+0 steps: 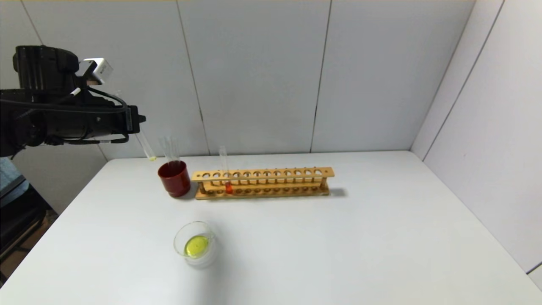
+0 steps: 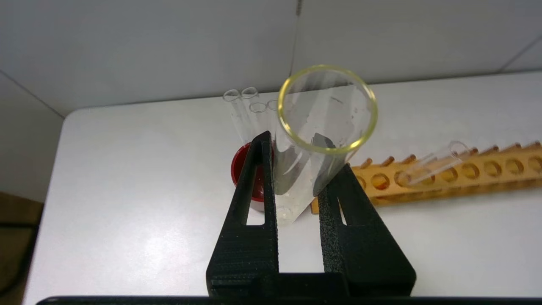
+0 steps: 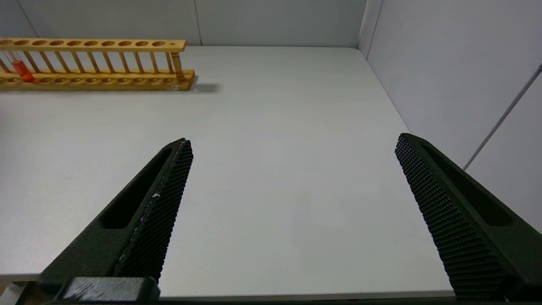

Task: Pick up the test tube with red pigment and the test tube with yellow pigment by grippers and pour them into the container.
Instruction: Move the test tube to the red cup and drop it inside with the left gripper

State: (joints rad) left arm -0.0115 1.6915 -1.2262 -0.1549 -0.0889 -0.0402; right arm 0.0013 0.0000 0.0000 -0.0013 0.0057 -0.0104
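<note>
White tabletop, grey panelled walls behind, pretty bare setup. Nearest the robot sits the container (image 1: 195,244), left of centre, with a yellow puddle already in it, so the yellow pour looks done. The right gripper (image 3: 292,169) hangs over the near right side of the table, jaws spread wide, nothing in them. Farther back on the left, the left gripper (image 2: 298,180) is clamped on the test tube with yellow pigment (image 1: 146,146), held high and tilted, looking nearly drained. Just beyond it sits a dark red cup (image 1: 174,178) holding clear tubes (image 1: 170,149), probably where the empty goes. The test tube with red pigment (image 1: 225,169) stands in the wooden rack (image 1: 262,183), untouched, so that half's left.
</note>
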